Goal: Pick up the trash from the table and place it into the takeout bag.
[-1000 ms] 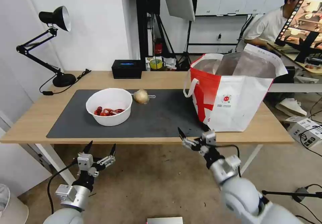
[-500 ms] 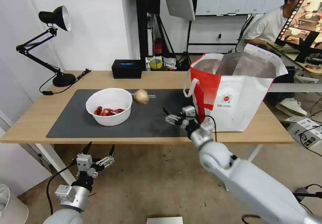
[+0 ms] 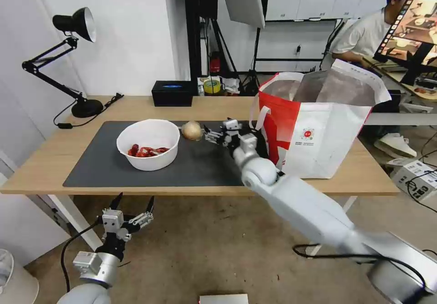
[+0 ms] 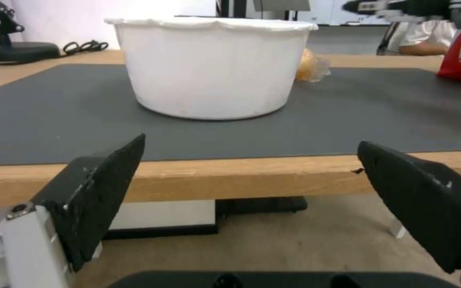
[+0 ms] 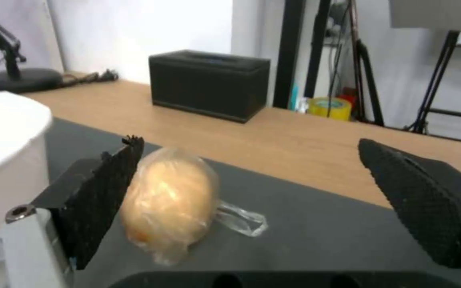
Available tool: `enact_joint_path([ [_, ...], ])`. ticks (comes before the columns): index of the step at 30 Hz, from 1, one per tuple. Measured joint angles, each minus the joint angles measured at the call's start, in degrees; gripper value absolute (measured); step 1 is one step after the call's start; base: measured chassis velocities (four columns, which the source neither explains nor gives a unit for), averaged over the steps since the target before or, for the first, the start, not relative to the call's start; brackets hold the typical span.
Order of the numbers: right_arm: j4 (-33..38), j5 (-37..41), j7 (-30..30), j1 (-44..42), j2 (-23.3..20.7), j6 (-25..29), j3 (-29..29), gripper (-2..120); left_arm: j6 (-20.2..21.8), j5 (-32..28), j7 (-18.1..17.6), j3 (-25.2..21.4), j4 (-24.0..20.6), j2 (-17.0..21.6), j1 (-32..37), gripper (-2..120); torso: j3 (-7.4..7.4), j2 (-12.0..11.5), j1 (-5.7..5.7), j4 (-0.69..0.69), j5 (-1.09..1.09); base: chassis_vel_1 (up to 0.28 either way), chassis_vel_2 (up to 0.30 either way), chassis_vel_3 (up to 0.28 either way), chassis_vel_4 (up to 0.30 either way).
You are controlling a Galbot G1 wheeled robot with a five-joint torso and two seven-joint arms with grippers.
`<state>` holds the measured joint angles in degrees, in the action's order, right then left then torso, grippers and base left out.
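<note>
On the dark grey mat [image 3: 205, 165] of the table [image 3: 41, 167] stands a white bowl [image 3: 148, 144] with red scraps. Just to its right lies a tan ball [image 3: 191, 130] wrapped in clear plastic. My right gripper [image 3: 210, 136] is open, low over the mat, a little to the right of the ball. In the right wrist view the ball [image 5: 169, 200] lies ahead of the right gripper [image 5: 249, 144], close to one finger [image 5: 102, 184]. The red-and-white takeout bag [image 3: 318, 131] stands open at the table's right. My left gripper [image 3: 134, 200] hangs open just in front of the table's front edge, facing the bowl [image 4: 212, 66].
A black tissue box [image 3: 172, 93] sits at the table's back edge, with a yellow tape roll [image 3: 211, 86] beyond it. A black desk lamp [image 3: 75, 24] stands at the back left with its cable on the tabletop. The bag's white handle [image 3: 257, 113] hangs close to my right arm.
My right arm has moved from near the table's front edge and reached left and forward over the mat to the ball. The left arm has barely moved.
</note>
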<state>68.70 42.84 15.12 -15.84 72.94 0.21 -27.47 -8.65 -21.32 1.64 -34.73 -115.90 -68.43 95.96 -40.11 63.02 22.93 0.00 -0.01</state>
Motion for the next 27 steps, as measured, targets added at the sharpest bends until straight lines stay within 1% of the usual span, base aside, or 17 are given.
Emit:
enact_joint_path([
  [2,-3.9,0.0,-1.2,1.8,2.4,0.1,-0.5,100,-0.2,-0.1,0.0,-0.4,-0.1,0.0,0.3,100,0.00,0.0,0.00,0.01,-0.01,0.000,0.000,0.000,0.000],
  [3,-3.9,0.0,-1.2,1.8,2.4,0.1,-0.5,100,-0.2,-0.1,0.0,-0.4,-0.1,0.0,0.3,100,0.00,0.0,0.00,0.01,-0.01,0.000,0.000,0.000,0.000],
  [6,-9.1,-0.1,-2.8,3.8,5.7,0.2,-1.0,100,-0.6,-0.2,0.1,-0.7,-0.1,0.0,0.7,100,0.01,0.0,0.00,0.01,0.00,0.000,0.000,0.000,0.000],
  [10,-11.6,-0.2,-3.6,4.7,7.3,0.2,-1.2,100,-0.6,-0.2,0.1,-0.8,-0.1,-0.1,0.8,100,0.00,0.0,-0.01,0.00,0.00,0.000,0.000,0.000,0.000],
  [13,-16.7,-0.3,-5.9,6.5,9.8,0.2,-1.4,100,-0.7,-0.2,0.1,-0.8,-0.3,-0.2,1.0,100,0.00,0.0,-0.01,0.00,0.00,0.000,0.000,0.000,0.000],
  [14,-16.7,-0.3,-5.9,6.5,9.8,0.2,-1.4,100,-0.7,-0.2,0.1,-0.8,-0.3,-0.2,1.0,100,0.00,0.0,-0.01,0.00,0.00,0.000,0.000,0.000,0.000],
  [17,-21.0,-0.2,-8.5,8.3,11.6,0.1,-1.8,100,-0.8,-0.2,0.2,-0.8,-0.4,-0.3,1.0,100,0.01,0.0,-0.01,-0.01,0.00,0.000,0.000,0.000,0.000],
  [22,-23.5,0.1,-10.8,9.6,12.7,-0.5,-2.7,100,-0.9,-0.2,0.2,-0.7,-0.4,-0.5,1.1,100,0.01,0.0,-0.01,0.00,0.00,0.000,0.000,0.000,0.000],
  [27,-25.2,0.7,-12.1,10.3,14.0,-2.8,-3.3,100,-1.1,-0.2,0.3,-0.7,-0.6,-0.7,1.1,100,0.00,0.0,-0.01,0.00,0.01,0.000,0.000,0.000,0.000],
])
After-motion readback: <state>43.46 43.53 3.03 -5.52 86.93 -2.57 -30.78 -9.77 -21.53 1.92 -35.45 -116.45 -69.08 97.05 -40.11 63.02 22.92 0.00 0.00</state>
